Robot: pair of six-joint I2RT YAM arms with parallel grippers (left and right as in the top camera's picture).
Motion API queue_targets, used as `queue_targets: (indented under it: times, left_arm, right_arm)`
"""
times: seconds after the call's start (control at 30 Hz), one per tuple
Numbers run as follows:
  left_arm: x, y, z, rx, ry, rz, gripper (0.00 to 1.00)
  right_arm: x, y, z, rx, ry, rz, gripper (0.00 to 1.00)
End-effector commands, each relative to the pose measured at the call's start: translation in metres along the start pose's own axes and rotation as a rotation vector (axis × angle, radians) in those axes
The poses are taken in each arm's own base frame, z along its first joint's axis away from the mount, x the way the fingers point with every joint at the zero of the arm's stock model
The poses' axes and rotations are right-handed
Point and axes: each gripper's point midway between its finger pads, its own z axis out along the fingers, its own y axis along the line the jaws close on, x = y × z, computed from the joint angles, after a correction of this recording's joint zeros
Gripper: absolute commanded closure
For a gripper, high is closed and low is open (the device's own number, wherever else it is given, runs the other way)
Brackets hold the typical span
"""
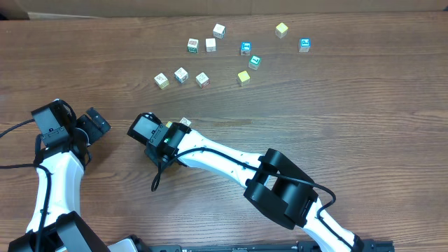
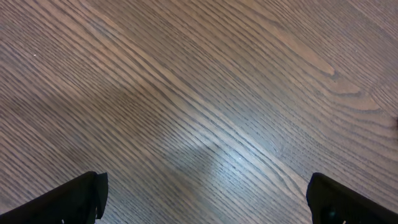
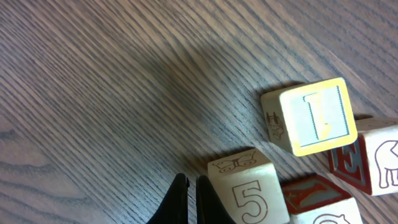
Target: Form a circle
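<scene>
Here, right arm (image 1: 210, 154) low across the table (image 1: 350, 105), right pincer (image 3: 191, 199) tight together beside the clustered cubes; left pincer (image 2: 205, 196) wide apart.

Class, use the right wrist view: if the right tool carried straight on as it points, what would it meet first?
Probably only the bare table; the shut right tool aims just beside the block printed 5, with no block in its line. Depth is unclear.

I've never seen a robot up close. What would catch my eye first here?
Probably the white right arm stretched across the wooden table, its pincer shut beside a tight cluster of printed cubes, one showing a 5. Then the loose cubes scattered along the far side, and the left pincer wide open over bare wood.
</scene>
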Motion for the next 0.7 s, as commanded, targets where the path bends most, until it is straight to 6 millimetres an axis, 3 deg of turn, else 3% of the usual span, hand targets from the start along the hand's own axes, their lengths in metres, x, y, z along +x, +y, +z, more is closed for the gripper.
queue_targets:
  times: [0.0,0.53,0.67]
  left_arm:
    - [-0.0027,-0.0002,-0.0037,0.005,-0.013,-0.012,0.01]
    - [-0.0028,-0.0002,-0.0037,0.005,-0.013,-0.012,0.0]
    - [-0.0027,-0.0002,-0.0037,0.005,-0.013,-0.012,0.0]
  right_arm:
    - [0.0,-0.0052,0.0028,0.017,-0.002,0.007,0.96]
    - [-0.0022,-0.0097,0.0026,0.044,-0.014,0.008,0.96]
    - [-0.0049,-0.0007,0.0011,-0.005,-0.017,0.003,0.96]
